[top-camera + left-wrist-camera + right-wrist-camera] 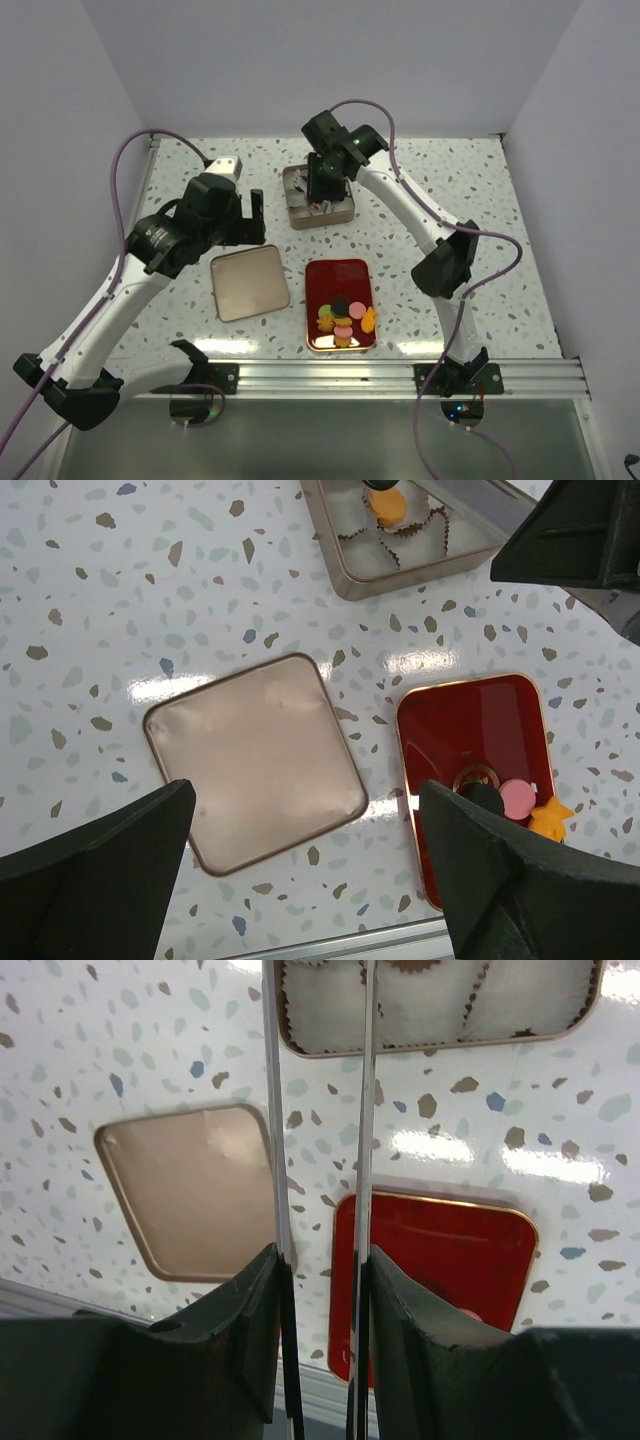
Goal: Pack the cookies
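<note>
Several cookies (pixel 345 320) in black, pink, green, brown and orange lie at the near end of the red tray (pixel 340 275). The left wrist view shows the black (pixel 487 798), the pink (pixel 517 798) and the irregular orange one (pixel 550 818). Another orange cookie (pixel 387 505) sits in a paper cup inside the square tin (pixel 318 215). My right gripper (pixel 325 185) hovers over the tin and is shut on the metal tongs (pixel 275 1110), whose tips are out of the right wrist view. My left gripper (pixel 243 218) is open and empty above the tin's lid (pixel 249 282).
The tin (pixel 400 565) holds white paper cups with brown edges. The flat lid (pixel 255 760) lies left of the red tray (pixel 470 720). A metal rail (pixel 400 375) runs along the table's near edge. White walls close in the back and both sides.
</note>
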### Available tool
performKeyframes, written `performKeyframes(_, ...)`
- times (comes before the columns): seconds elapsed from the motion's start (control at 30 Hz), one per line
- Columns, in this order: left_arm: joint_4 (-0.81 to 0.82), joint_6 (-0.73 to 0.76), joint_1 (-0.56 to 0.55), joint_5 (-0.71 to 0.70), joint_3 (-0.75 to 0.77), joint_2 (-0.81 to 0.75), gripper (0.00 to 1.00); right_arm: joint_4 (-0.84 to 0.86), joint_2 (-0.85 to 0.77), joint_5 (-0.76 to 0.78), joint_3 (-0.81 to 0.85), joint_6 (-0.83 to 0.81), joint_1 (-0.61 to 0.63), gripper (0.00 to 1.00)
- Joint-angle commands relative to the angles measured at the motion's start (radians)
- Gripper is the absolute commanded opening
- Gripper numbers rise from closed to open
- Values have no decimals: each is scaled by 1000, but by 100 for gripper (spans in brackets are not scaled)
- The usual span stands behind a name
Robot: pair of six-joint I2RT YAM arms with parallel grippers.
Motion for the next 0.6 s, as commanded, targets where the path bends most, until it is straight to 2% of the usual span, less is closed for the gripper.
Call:
performKeyframes(0.0,-11,15,-5,-23,48,8,100,126,2,-22,20,15,0,34)
performKeyframes(0.57,-22,17,-5,-49,45,23,100,284,120,-57,54,26,-38,34)
